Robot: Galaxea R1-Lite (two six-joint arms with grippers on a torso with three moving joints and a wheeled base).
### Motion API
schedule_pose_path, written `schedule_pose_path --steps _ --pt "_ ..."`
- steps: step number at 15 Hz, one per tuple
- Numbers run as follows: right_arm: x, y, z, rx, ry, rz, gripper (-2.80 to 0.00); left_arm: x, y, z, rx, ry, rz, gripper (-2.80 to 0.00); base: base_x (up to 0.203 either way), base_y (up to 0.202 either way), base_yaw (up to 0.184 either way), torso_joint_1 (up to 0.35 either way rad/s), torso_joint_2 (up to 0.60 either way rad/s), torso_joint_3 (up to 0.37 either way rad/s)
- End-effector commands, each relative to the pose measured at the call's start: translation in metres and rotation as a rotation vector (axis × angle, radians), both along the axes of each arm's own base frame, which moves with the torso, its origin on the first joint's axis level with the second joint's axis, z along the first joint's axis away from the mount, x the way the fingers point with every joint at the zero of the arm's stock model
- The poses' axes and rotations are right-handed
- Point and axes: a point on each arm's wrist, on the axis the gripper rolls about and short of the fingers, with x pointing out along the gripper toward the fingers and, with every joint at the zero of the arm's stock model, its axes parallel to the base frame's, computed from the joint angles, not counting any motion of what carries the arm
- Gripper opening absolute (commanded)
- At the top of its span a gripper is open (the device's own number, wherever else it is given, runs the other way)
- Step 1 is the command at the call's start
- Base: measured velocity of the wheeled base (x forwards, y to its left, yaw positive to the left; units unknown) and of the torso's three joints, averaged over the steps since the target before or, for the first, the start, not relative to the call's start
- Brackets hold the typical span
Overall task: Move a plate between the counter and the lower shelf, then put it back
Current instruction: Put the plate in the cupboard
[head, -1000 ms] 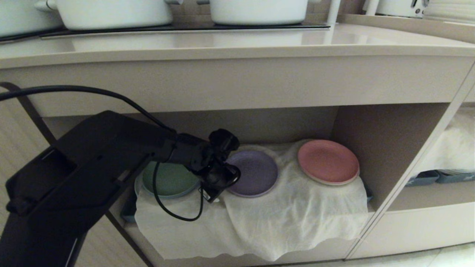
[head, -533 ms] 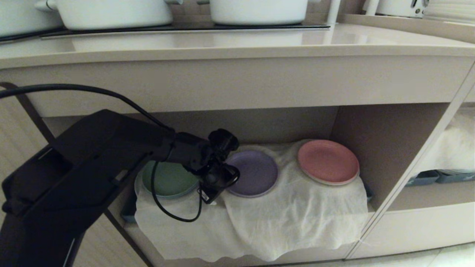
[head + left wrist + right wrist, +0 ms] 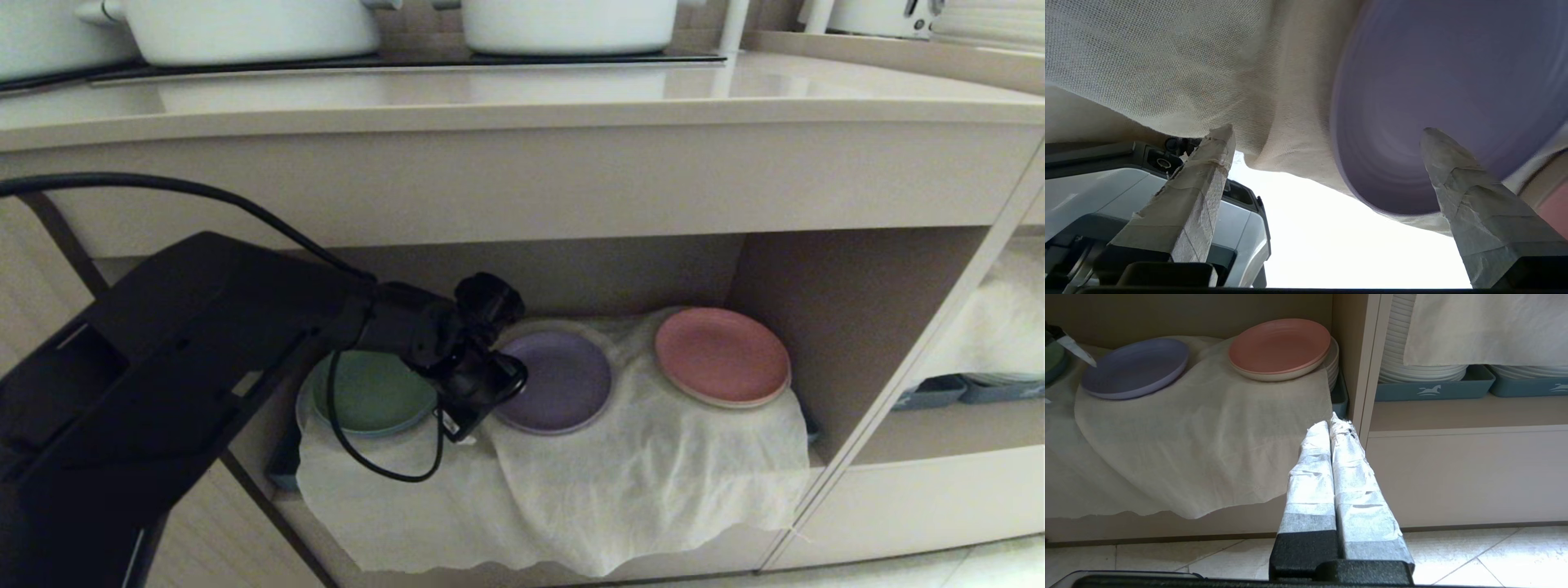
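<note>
Lavender plate sits mid lower shelf on gauze cloth. Left pincer released, straddling plate rim. Right pincer clenched, parked. Risk: fingertip snags cloth, dragging green plate and pink plate.

The left tool is spread wide on its outstretched arm; the right tool is pressed closed.
</note>
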Motion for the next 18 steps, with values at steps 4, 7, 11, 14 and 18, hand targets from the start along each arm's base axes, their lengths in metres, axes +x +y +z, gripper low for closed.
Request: schedule_pose_path --steps 4,7,11,14,18 --pt "0.000 0.000 0.000 0.000 0.002 0.000 -2.80 -0.006 0.002 0.009 -0.009 -0.007 0.004 0.00 0.000 0.000 0.000 0.000 0.00 0.000" --pt "0.000 0.000 0.000 0.000 0.002 0.000 -2.80 -0.010 0.004 0.009 -0.001 0.006 0.003 0.00 0.000 0.000 0.000 0.000 0.00 0.000" --pt "0.000 0.000 0.000 0.000 0.002 0.001 -2.80 -0.017 0.007 0.010 0.024 0.054 0.001 0.00 0.000 0.000 0.000 0.000 0.00 0.000" --pt "0.000 0.000 0.000 0.000 0.002 0.000 -2.80 -0.021 0.010 0.017 0.022 0.048 0.000 0.00 0.000 0.000 0.000 0.000 0.00 0.000" --pt "0.000 0.000 0.000 0.000 0.002 0.000 -2.80 -0.031 0.015 0.020 0.029 0.063 -0.005 0.00 0.000 0.000 0.000 0.000 0.00 0.000"
